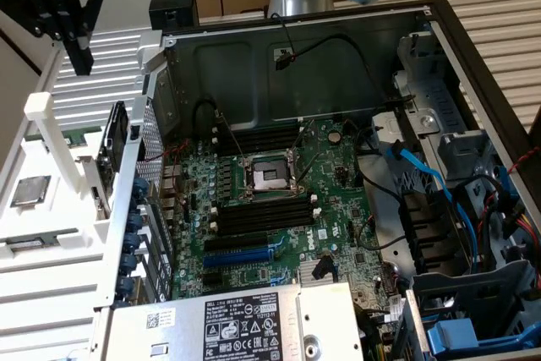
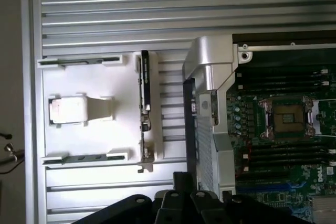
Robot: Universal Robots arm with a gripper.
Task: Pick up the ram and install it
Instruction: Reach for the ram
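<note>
The gripper point(image 1: 82, 61) hung high over the ribbed table point(image 1: 110, 65), at the exterior view's left. Its jaws were pressed tight together, with nothing between them, and they touched nothing. The ram point(image 1: 112, 148) stood on its thin edge in the white holder point(image 1: 44, 120), just outside the open computer case point(image 1: 254, 57) and well apart from the gripper. A square silver chip point(image 1: 30, 190) lay near it in the same holder.

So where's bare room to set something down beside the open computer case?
The ribbed grey surface bordering the white holder tray and the corner of the open silver computer case is bare. The tray is crowded: square silver processor chip, upright dark ram stick. The green motherboard is packed.
</note>
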